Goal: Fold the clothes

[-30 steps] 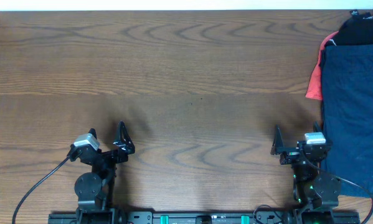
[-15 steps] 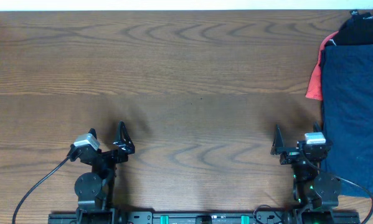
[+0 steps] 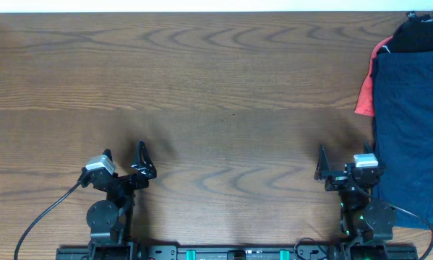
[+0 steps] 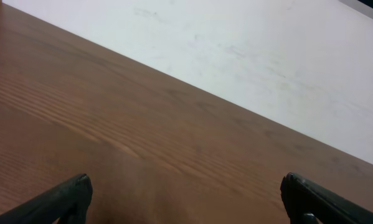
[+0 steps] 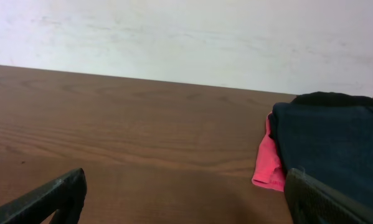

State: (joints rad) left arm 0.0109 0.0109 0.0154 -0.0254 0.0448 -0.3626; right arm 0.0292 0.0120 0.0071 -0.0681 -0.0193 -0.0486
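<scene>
The clothes lie in a pile at the table's right edge. A dark navy garment (image 3: 411, 130) is on top, a coral-red one (image 3: 364, 94) pokes out at its left, and a black one (image 3: 422, 32) sits at the far end. The right wrist view shows the same navy (image 5: 335, 143), coral-red (image 5: 268, 162) and black (image 5: 335, 98) fabrics ahead to the right. My right gripper (image 3: 344, 153) (image 5: 186, 176) stands open just left of the pile, with nothing in it. At the near left, my left gripper (image 3: 124, 152) (image 4: 185, 182) is open over bare wood.
The wooden table (image 3: 223, 87) stretches between and beyond both arms. A white wall (image 4: 248, 56) runs behind its far edge. Cables and the arm bases (image 3: 104, 224) sit along the near edge.
</scene>
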